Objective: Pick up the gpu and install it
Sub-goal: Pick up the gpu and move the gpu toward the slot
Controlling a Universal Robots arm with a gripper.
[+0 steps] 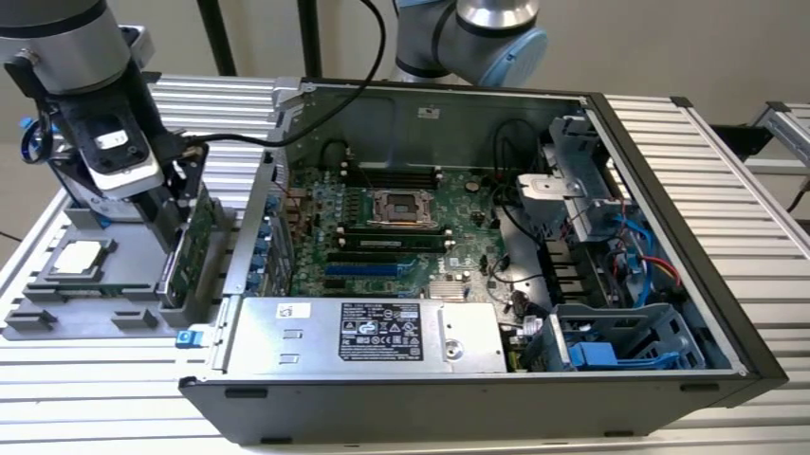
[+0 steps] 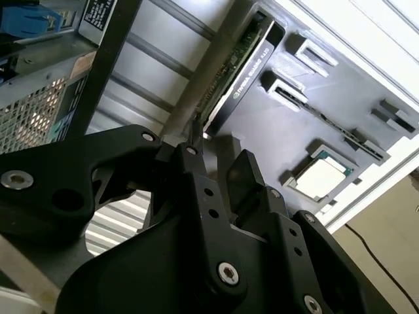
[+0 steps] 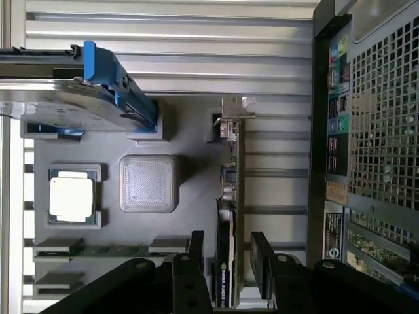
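My pincer hangs over the gray parts tray with its jaws apart, straddling the gpu. One finger is on the black cooler side and the other is on the green board side. In the first wrist view I see a sliver of gap on each side of the card, so I am around it but not clamped on it. The gpu stands on its long edge in a slot of the tray, with its silver bracket at the end away from my fingers. The tray also holds a square CPU chip in its recess and a hard drive with blue trim, both apart from the card. In the exterior view, the tray lies on the slatted worktop, just beside the open computer case on the exterior view's left.
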